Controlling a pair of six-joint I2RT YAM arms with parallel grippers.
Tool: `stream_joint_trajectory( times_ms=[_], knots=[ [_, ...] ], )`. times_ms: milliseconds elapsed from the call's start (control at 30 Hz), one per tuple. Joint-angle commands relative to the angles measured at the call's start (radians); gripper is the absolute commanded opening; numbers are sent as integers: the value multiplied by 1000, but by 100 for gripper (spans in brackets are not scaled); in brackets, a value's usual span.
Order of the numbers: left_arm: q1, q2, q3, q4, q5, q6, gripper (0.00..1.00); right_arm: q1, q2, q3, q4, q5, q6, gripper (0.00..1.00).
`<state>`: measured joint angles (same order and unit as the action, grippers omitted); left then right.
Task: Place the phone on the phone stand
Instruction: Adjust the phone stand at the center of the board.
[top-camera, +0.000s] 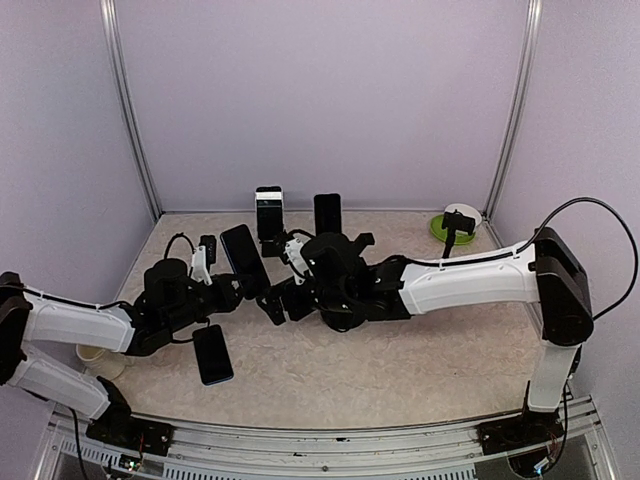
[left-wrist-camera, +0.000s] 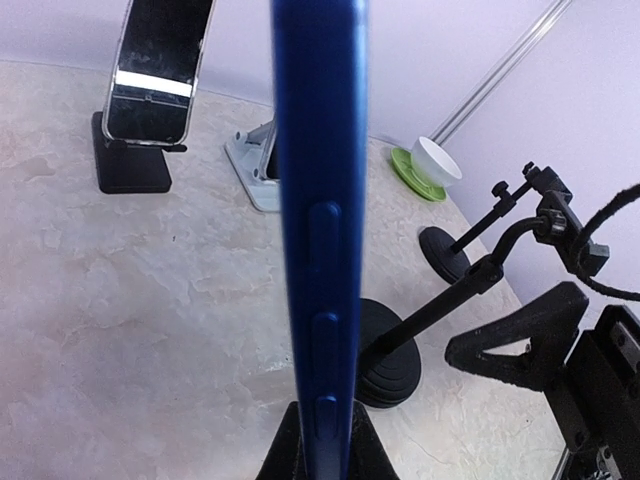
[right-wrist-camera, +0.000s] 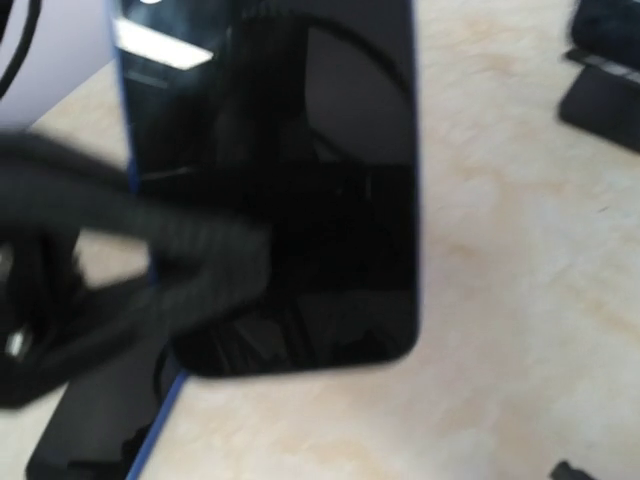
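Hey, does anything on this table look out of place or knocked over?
One dark phone lies flat on the table beside the left arm, while two others stand propped upright at the back. The left claw grips a blue phone by one end. Nothing looks spilled or broken.

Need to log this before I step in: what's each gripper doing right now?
Left gripper: closed on the blue phone.
Right gripper: open, holding nothing.
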<state>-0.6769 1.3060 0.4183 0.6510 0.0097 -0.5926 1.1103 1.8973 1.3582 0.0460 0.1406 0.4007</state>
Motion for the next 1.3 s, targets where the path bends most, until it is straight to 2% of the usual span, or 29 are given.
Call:
stream_joint_trajectory(
  times_ms=[0, 300, 500, 633, 933, 1267],
  knots=[
    [10, -69, -6, 11, -41, 35, 0, 10, -55, -25, -37, -52, -5, 100],
    [13, -103, -4, -16, -60, 44, 0, 6, -117, 4, -121, -233, -103, 100],
    [13, -131, -6, -32, -81, 54, 0, -7, -199, 19, -245, -237, -60, 100],
    [14, -143, -6, -36, -86, 57, 0, -33, -263, -11, -254, -296, -35, 100],
    [14, -140, 0, -34, -77, 54, 0, -89, -437, -48, -247, -152, -81, 100],
    [14, -115, 15, -18, -11, 68, 0, -286, -534, -86, -366, -133, -292, 100]
  ],
)
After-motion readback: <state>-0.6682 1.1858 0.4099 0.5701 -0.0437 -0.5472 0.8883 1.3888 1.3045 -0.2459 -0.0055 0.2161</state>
